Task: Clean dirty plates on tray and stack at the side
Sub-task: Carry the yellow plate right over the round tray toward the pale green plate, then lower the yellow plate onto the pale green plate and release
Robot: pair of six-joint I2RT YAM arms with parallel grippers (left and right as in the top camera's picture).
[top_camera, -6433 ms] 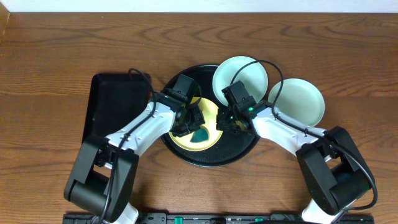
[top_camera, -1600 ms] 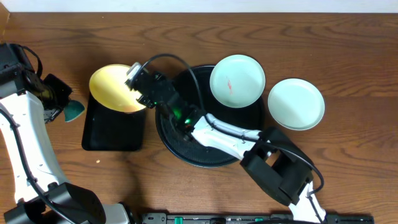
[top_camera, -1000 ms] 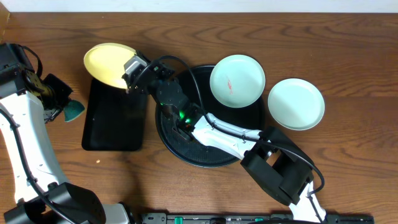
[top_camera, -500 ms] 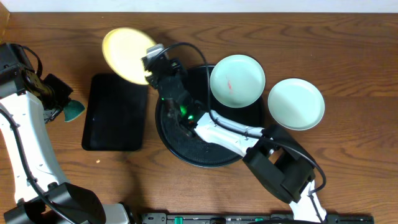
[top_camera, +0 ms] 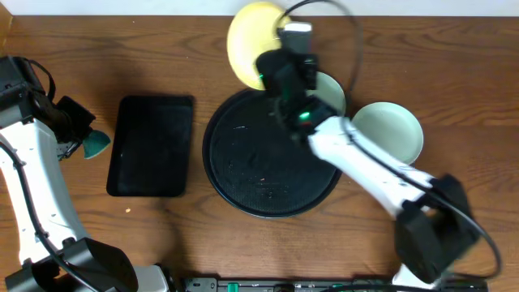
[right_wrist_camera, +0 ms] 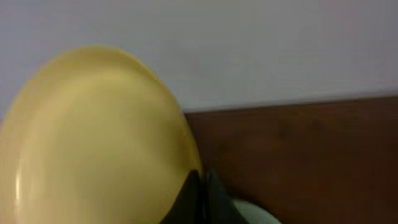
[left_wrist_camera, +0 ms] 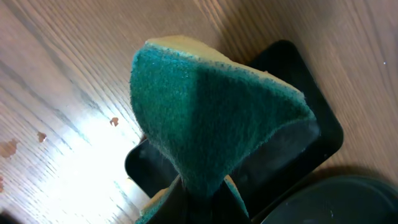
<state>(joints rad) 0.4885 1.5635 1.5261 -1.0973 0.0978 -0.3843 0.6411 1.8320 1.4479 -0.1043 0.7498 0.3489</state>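
My right gripper (top_camera: pixel 278 58) is shut on the rim of the pale yellow plate (top_camera: pixel 250 36) and holds it tilted in the air over the far rim of the round black tray (top_camera: pixel 243 174). In the right wrist view the yellow plate (right_wrist_camera: pixel 93 137) fills the left side, pinched between the jaws. A pale blue-green plate (top_camera: pixel 331 91) lies at the tray's far right, mostly hidden under my right arm. A second blue-green plate (top_camera: pixel 393 134) lies on the table right of the tray. My left gripper (top_camera: pixel 83 143) is shut on a green sponge (top_camera: pixel 97 144) at the far left.
A smaller rectangular black tray (top_camera: pixel 152 146) lies left of the round tray, and shows behind the sponge (left_wrist_camera: pixel 211 112) in the left wrist view (left_wrist_camera: pixel 308 146). A small crumb (top_camera: pixel 128 210) lies on the table near the front left.
My right gripper has carried the yellow plate to the right, from beyond the rectangular tray to above the round tray's far rim. The left arm has moved to the far left.
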